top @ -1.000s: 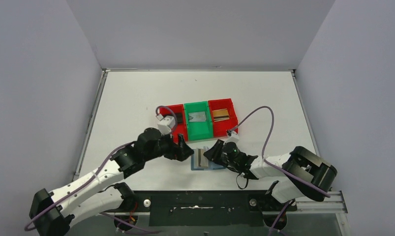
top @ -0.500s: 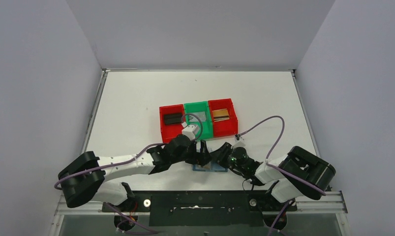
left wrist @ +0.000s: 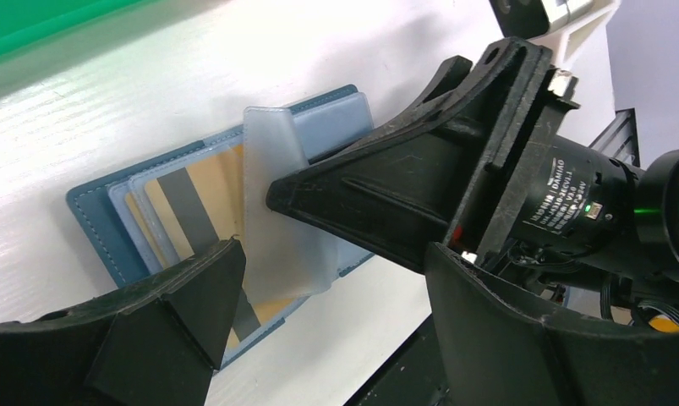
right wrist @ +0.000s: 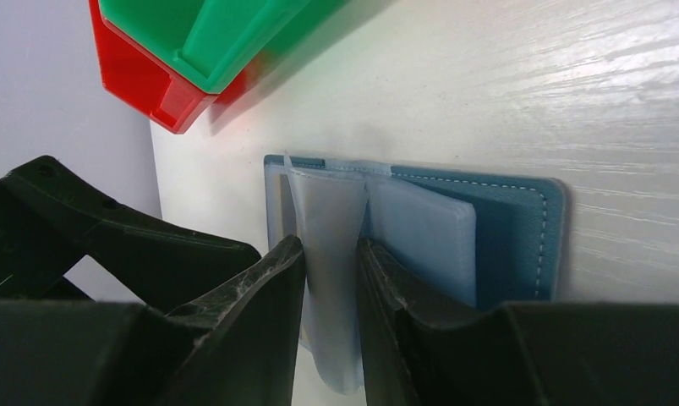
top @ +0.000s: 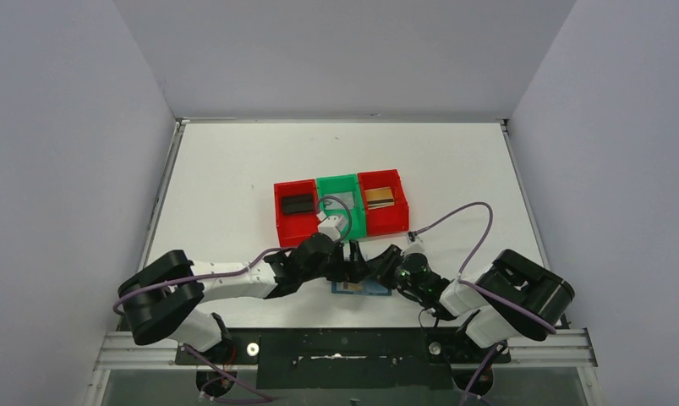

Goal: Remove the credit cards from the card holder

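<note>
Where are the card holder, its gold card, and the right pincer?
card holder (right wrist: 517, 228): right wrist view, teal outer cover.
gold card (left wrist: 210, 182): left wrist view, exposed face.
right pincer (right wrist: 329, 247): right wrist view, between fingertips.

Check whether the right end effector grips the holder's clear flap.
Yes, the right end effector is closed on the raised flap.

Left red bin (top: 295, 227), green bin (top: 337, 179), right red bin (top: 385, 222), touching in a row, on white table (top: 234, 161)

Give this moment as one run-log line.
right gripper: shut on translucent plastic sleeve of teal-blue fold wallet | left gripper: open | gold-brown flat card: in wallet
</note>
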{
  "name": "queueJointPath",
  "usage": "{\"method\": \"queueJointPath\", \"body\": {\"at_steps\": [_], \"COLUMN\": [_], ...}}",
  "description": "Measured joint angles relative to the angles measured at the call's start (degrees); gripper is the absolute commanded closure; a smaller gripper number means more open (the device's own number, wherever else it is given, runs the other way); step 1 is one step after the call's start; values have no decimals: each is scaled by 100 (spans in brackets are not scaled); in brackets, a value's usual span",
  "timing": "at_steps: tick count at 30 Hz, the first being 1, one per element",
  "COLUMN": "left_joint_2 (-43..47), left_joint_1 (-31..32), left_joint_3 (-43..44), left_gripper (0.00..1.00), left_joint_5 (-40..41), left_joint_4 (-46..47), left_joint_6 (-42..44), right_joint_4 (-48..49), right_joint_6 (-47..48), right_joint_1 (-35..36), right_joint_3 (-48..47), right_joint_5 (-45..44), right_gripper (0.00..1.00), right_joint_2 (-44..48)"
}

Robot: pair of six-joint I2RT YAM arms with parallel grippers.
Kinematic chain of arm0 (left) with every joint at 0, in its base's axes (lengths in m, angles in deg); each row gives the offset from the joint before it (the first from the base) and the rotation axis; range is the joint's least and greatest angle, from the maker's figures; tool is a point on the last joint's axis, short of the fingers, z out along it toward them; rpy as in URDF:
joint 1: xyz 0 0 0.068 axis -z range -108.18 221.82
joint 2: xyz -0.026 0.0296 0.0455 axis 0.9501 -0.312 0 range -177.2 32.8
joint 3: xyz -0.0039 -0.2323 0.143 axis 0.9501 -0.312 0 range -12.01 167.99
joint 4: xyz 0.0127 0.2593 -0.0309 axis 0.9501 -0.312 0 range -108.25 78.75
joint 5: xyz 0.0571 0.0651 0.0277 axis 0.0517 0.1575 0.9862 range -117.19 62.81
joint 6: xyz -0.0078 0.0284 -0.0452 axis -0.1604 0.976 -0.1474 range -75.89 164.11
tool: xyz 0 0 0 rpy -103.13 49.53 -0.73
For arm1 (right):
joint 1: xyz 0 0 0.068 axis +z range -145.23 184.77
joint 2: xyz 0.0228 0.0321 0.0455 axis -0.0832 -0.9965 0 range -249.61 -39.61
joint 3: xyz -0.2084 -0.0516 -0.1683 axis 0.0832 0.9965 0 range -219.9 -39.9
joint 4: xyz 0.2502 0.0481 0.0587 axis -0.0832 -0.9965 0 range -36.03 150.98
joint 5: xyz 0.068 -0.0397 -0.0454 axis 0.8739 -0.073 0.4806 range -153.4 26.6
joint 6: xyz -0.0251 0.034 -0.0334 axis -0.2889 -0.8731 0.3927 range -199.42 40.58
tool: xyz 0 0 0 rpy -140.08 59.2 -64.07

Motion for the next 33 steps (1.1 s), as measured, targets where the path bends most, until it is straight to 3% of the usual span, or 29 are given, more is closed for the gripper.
{"method": "queueJointPath", "body": {"at_steps": [13, 25, 30, 33], "left_joint_2": [-501, -496, -540, -581], "left_joint_1": [-7, -7, -7, -26], "left_joint_3": [-155, -365, -376, -376], "left_gripper": [22, 21, 21, 21], "left_joint_5": [13, 107, 92, 79], "left_joint_4": [732, 953, 1023, 1134], "left_joint_6": [-603, -798, -802, -815], "right_joint_4": [874, 894, 680, 509], "right_joint_6": [-264, -293, -293, -264], "right_joint_1": [-170, -173, -203, -203], "right_joint_3": [278, 367, 420, 459], "right_joint_5": [267, 343, 334, 317], "right_gripper": [63, 68, 56, 55], "right_joint_2": [-369, -286, -55, 188]}}
